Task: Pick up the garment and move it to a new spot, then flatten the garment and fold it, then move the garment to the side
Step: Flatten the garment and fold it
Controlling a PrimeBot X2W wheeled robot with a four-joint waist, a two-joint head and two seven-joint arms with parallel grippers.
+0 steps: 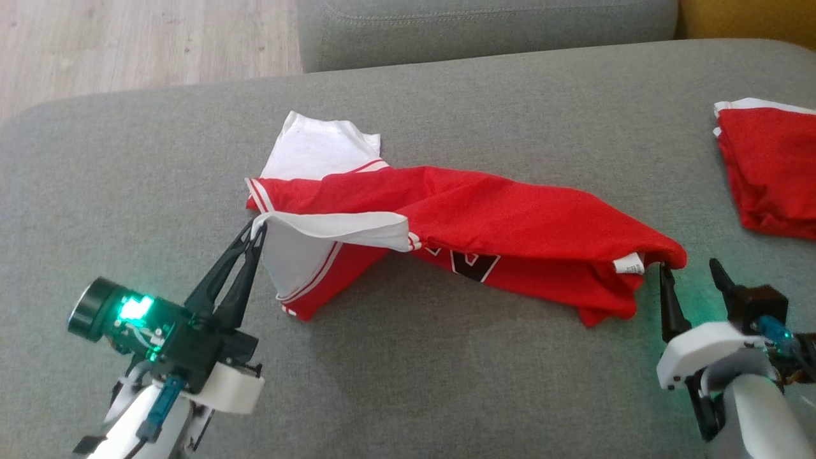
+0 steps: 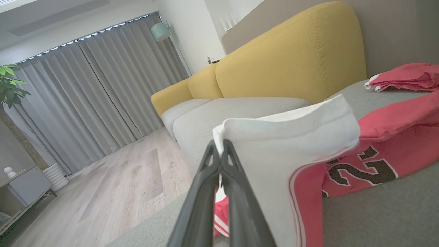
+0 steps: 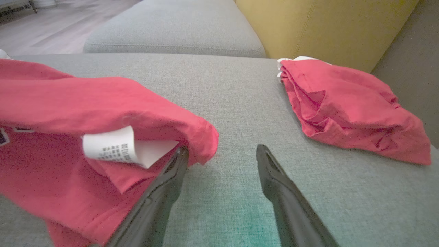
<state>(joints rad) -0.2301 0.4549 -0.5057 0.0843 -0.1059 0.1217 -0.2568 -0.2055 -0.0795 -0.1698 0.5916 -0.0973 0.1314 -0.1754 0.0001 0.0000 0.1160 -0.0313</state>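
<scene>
The red garment (image 1: 497, 217) lies across the grey sofa cushion (image 1: 408, 382) with its long axis running left to right. Its white-sleeved shoulder end is at the left and its hem end at the right.

The left hand (image 1: 257, 226) is clamped on the edge of the white sleeve (image 1: 338, 226) at the near-left corner and holds that edge a little off the cushion. The right hand (image 1: 690, 266) has its fingers spread wide and grips nothing. It sits at the garment's right end, right at the hem, close to the care label (image 1: 630, 264). In the right wrist view the finger nearer the garment touches or tucks just under the hem fold, and the other finger is over bare cushion.

The hem therefore reaches into the right hand's gap. That hand is much the nearer one to this end, and closing it would likely catch the cloth between its fingers.

Another red garment (image 1: 771, 172) lies bunched well apart at the far right.
</scene>
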